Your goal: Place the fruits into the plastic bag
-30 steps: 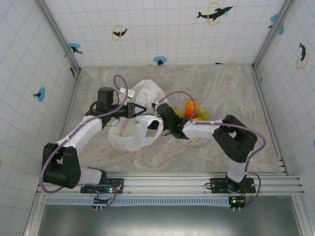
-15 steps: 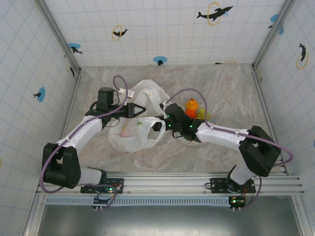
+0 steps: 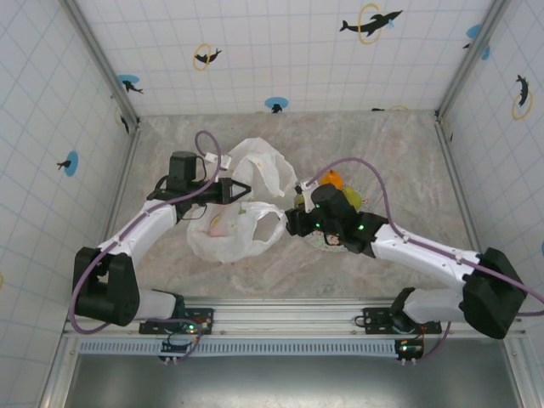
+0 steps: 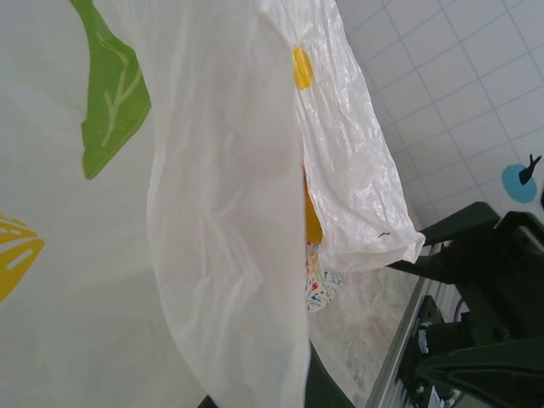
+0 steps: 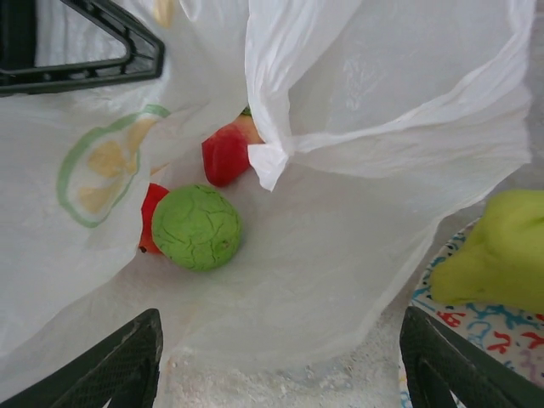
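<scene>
Marbled tabletop (image 3: 382, 153) inside tiled walls. From above, the left pincer (image 3: 241, 189) stays clenched on the plastic bag (image 3: 223, 242), lifting its rim. The right pincer (image 3: 291, 223) has eased back to the mouth, its arm now swung wide across the plate (image 3: 333, 246).

Left wrist: plastic drapes over its own fingers, and that orange sliver (image 4: 311, 217) might be fruit, hard to call.

Right wrist: jaws wide, empty. A green apple (image 5: 197, 228) and red fruits (image 5: 225, 155) lie inside, so the drop looks made. The pear (image 5: 501, 246) and orange (image 3: 333, 180) still wait.
</scene>
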